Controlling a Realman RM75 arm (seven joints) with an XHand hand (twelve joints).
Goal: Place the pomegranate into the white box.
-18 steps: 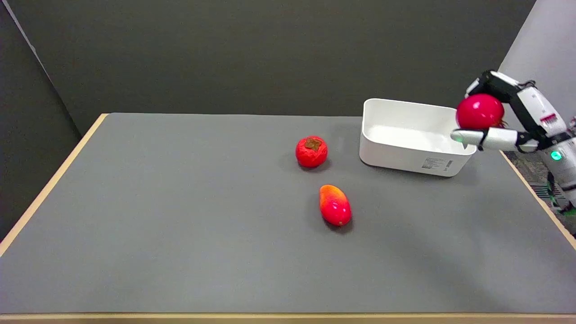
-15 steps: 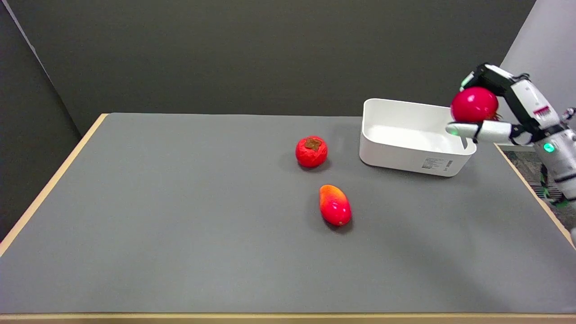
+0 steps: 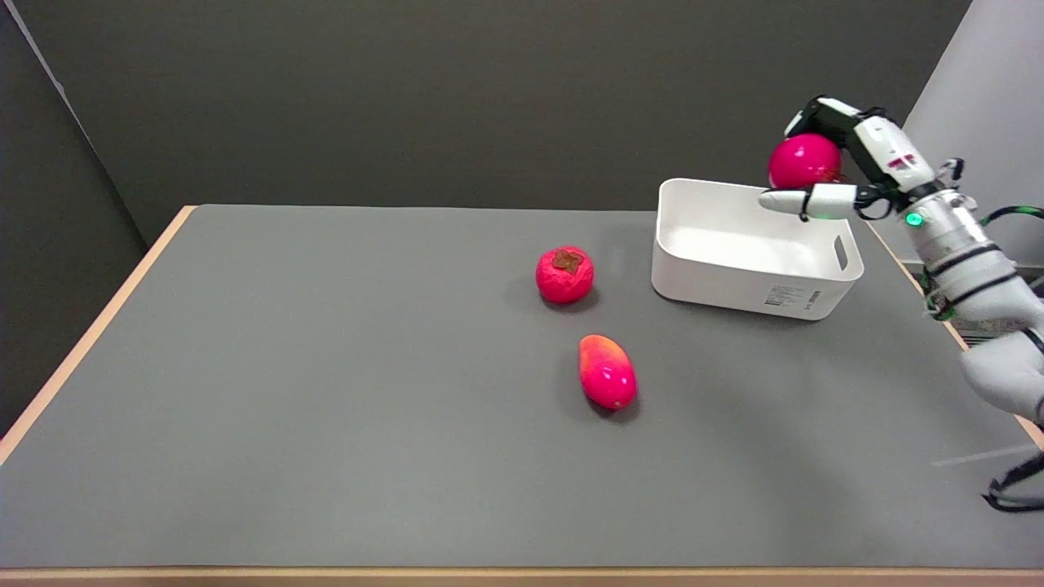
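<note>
Above the far right end of the white box [image 3: 754, 253], the right hand [image 3: 832, 171] holds the pomegranate [image 3: 803, 161], fingers curled round it; carrying step; next, I think, lower it inside and let go.

Gray table [image 3: 326, 424], dark wall [image 3: 408, 98]

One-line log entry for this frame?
phase: carry | right hand: holds pomegranate above white box far-right rim | release: not yet
</note>
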